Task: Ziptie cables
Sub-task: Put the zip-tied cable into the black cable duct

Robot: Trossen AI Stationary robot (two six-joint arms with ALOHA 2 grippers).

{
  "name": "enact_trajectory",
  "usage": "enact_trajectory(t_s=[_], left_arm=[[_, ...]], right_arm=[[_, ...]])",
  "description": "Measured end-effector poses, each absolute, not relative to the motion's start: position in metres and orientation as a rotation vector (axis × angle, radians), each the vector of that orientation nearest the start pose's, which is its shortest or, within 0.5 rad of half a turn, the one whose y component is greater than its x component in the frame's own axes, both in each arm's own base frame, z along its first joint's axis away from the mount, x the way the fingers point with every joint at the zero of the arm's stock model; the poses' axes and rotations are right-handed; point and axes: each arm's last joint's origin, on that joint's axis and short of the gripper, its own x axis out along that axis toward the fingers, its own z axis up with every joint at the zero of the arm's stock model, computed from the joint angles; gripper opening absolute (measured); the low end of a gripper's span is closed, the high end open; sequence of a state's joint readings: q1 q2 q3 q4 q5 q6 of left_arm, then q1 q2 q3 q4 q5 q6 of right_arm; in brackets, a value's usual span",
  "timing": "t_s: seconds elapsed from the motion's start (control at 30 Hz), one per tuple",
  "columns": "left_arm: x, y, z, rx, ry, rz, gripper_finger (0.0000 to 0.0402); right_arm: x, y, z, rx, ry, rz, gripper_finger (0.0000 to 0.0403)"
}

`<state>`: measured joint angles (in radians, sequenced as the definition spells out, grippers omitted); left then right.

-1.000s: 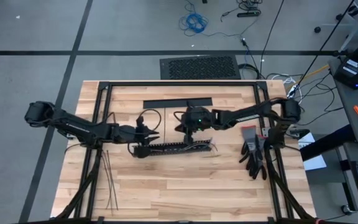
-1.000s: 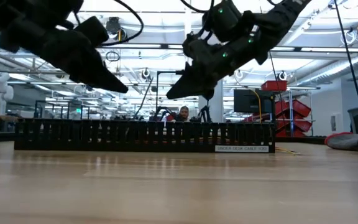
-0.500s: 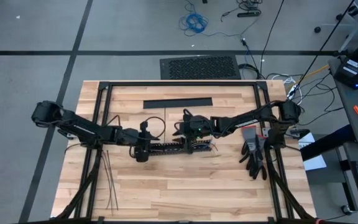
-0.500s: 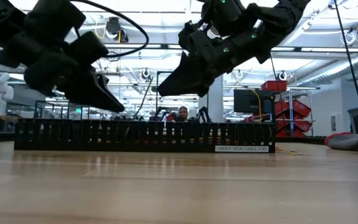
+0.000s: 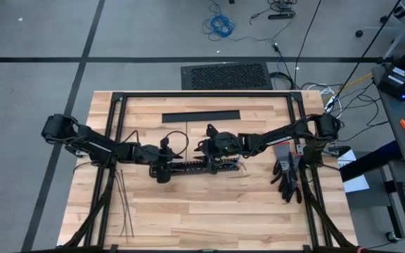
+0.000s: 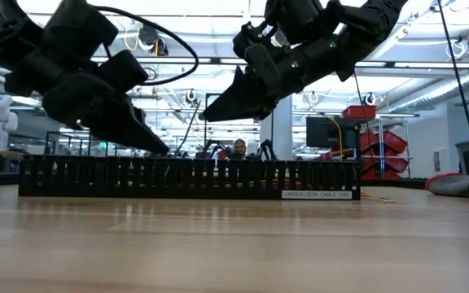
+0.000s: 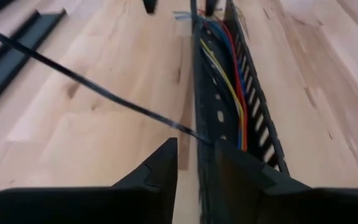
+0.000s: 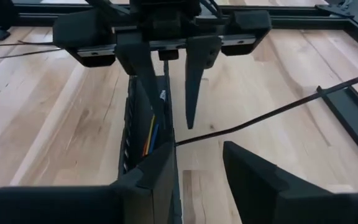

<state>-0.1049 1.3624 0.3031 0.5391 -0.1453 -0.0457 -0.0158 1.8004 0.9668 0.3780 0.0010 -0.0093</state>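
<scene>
The cables point(image 7: 232, 93), red, yellow and blue wires, lie inside the long black slotted duct point(image 5: 195, 167), which rests flat on the wooden table. My left gripper point(image 7: 196, 146) is open at the duct's left end, one finger over the inside and one beyond the far wall. My right gripper point(image 8: 199, 149) is open above the duct's middle point(image 6: 206, 116). A thin dark ziptie point(image 7: 104, 93) slants away from my left fingertips. In the right wrist view, a ziptie point(image 8: 272, 112) reaches my right gripper's fingertip. My left gripper stands astride the duct's far wall point(image 7: 202, 127); whether its fingers touch the wall or the ziptie's end point(image 7: 209, 142) I cannot tell. My right gripper has a ziptie's end point(image 8: 180, 142) at one fingertip; whether they touch I cannot tell.
Several spare zipties point(image 5: 121, 200) lie on the table near its left front. A black duct cover point(image 5: 201, 116) lies toward the far edge. Black gloves point(image 5: 287, 176) lie at the right. A black frame point(image 5: 114, 140) borders the board.
My left gripper has come down and toward the table's near edge, from above the duct's left end to its top edge. My right gripper has shifted toward the table's left and near edge, staying above the duct. The duct has stayed in place.
</scene>
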Motion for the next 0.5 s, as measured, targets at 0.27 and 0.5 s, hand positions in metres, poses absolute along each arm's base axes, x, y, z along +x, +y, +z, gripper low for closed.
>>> enact_trajectory(t_s=[0.27, 0.5], left_arm=[[0.2192, -0.0195, 0.1260, 0.023, 0.550, 0.030, 0.0114], [0.2201, -0.0192, 0.1228, 0.049, 0.561, 0.035, 0.0114]], right_arm=[[0.3760, -0.0045, 0.1769, 0.016, 0.456, -0.015, 0.0132], [0.3760, -0.0044, 0.1769, 0.028, 0.456, -0.017, 0.0132]])
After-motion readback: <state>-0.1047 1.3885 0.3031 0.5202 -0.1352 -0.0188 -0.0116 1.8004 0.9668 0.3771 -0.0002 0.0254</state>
